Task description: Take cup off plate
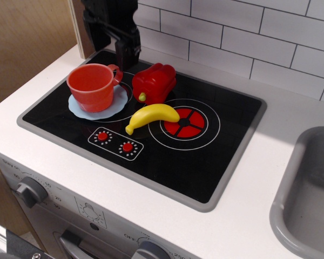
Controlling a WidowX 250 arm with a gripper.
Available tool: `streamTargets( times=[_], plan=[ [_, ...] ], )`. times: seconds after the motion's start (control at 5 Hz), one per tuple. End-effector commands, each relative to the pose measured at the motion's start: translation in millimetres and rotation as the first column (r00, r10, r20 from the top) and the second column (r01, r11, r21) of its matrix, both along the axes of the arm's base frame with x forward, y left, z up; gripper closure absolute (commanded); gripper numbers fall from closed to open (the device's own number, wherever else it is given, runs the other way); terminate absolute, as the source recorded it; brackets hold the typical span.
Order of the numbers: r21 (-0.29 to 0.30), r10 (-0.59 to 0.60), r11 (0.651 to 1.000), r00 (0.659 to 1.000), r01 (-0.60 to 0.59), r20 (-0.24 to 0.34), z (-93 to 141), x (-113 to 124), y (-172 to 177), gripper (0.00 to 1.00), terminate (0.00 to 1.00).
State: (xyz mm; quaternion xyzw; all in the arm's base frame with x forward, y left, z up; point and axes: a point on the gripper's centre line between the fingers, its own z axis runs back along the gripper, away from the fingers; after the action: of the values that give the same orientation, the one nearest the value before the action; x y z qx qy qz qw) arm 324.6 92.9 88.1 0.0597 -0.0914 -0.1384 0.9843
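Observation:
The orange-red cup (92,86) stands upright on the pale blue plate (117,102) at the left rear of the black toy hob (205,156). Its loop handle (116,73) points back-right, toward the gripper. My black gripper (112,47) hangs above and behind the cup at the top left. Its jaws are apart with nothing between them. One fingertip (126,54) hangs just behind the handle, without touching it. The upper part of the gripper is cut off by the frame's top edge.
A red bell pepper (154,82) sits right beside the cup's handle. A yellow banana (150,115) lies in front of the pepper. A wooden panel (27,38) rises at the left, a tiled wall (248,38) behind. A grey sink (308,194) is at the right.

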Motion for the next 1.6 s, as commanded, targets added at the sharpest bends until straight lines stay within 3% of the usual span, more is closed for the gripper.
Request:
streamTargets(
  times=[0.0, 0.4, 0.6, 1.4],
  plan=[
    [0.023, -0.02, 1.0, 1.0, 0.02, 0.02, 3.3, 5.5, 4.2, 0.0, 0.0],
    [0.036, -0.011, 0.999, 1.0, 0.01, 0.026, -4.4, 9.2, 6.7, 0.0, 0.0],
    [0.024, -0.02, 1.0, 0.999, 0.019, 0.029, -2.2, 6.6, 6.5, 1.0, 0.0],
    [0.026, -0.012, 1.0, 1.0, 0.012, 0.018, 14.3, -1.5, 6.6, 1.0, 0.0]
  ],
)
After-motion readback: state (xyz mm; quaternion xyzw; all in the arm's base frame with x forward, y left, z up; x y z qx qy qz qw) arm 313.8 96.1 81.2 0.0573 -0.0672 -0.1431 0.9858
